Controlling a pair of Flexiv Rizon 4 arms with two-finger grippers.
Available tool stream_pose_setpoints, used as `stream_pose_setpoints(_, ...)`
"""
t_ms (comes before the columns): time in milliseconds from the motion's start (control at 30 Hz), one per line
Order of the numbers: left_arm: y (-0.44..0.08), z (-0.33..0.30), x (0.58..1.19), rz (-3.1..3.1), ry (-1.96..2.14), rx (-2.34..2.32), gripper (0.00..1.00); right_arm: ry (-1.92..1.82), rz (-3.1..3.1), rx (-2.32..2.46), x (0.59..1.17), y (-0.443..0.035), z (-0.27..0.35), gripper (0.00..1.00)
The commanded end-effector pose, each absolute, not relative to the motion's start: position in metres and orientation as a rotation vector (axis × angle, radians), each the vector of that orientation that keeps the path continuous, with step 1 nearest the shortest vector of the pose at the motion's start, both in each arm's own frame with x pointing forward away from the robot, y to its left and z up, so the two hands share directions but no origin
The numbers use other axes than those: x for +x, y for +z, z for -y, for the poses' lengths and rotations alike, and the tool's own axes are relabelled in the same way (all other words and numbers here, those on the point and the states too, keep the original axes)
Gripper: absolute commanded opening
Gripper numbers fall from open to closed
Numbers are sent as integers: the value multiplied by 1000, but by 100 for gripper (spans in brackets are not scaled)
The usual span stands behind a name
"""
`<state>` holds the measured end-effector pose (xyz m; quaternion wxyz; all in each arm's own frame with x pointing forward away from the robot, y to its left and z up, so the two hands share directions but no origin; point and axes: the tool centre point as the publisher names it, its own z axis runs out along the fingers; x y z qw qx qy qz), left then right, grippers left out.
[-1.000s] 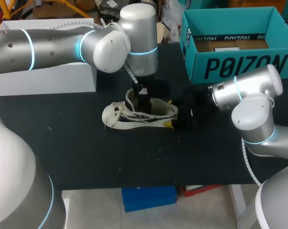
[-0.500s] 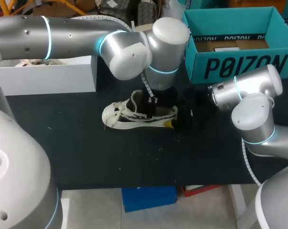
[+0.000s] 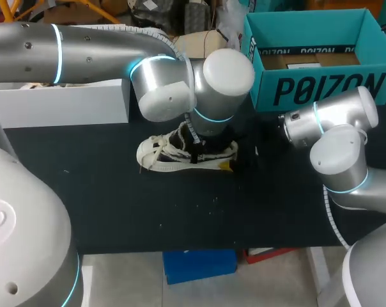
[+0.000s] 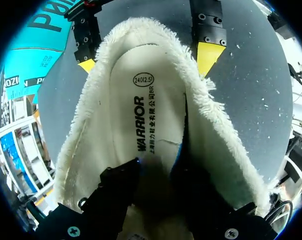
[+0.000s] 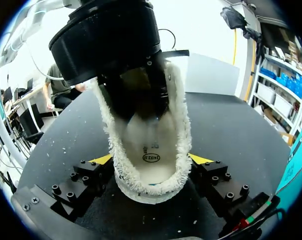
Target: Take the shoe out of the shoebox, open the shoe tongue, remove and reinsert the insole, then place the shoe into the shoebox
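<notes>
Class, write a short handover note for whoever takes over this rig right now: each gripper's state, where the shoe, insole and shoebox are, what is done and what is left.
Right gripper: jaws shut on the heel of the shoe, one on each side.
Left gripper: down inside the shoe's opening, over the insole; whether it grips cannot be seen.
Shoe: on its sole on the table, outside the open teal shoebox at the far right.
Done: shoe is out of the box.
Left: the insole lies inside, so probably pull and refit it, then box the shoe.
</notes>
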<state>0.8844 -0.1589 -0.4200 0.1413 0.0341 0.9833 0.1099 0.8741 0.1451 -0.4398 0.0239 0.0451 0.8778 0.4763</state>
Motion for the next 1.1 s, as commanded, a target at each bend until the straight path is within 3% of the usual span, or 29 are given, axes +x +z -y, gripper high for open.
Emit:
stream_pose_setpoints(33,-427,145,893,-2761,270,120,39,1472,-2718,140,875,-443,-144,0)
stream_pose_setpoints(233,-434,143,903,-2727,178,115,39,1472,-2718,140,875,-443,-144,0)
stream_pose_setpoints(367,-451,154,909,-2760,127,162,32,1472,-2718,140,875,-443,-144,0)
stream_pose_setpoints(433,-457,158,909,-2777,118,190,22,1472,-2718,140,875,-443,-144,0)
stream_pose_setpoints(467,-462,160,910,-2794,109,203,4,1472,-2718,140,875,-443,-144,0)
stream_pose_setpoints(500,-465,161,909,-2806,105,220,0,1472,-2718,140,875,-443,-144,0)
stream_pose_setpoints(833,-444,162,894,-2887,150,374,0,1472,-2718,140,875,-443,-144,0)
stream_pose_setpoints(1100,-427,169,870,-3016,-39,527,0,1472,-2718,140,875,-443,-144,0)
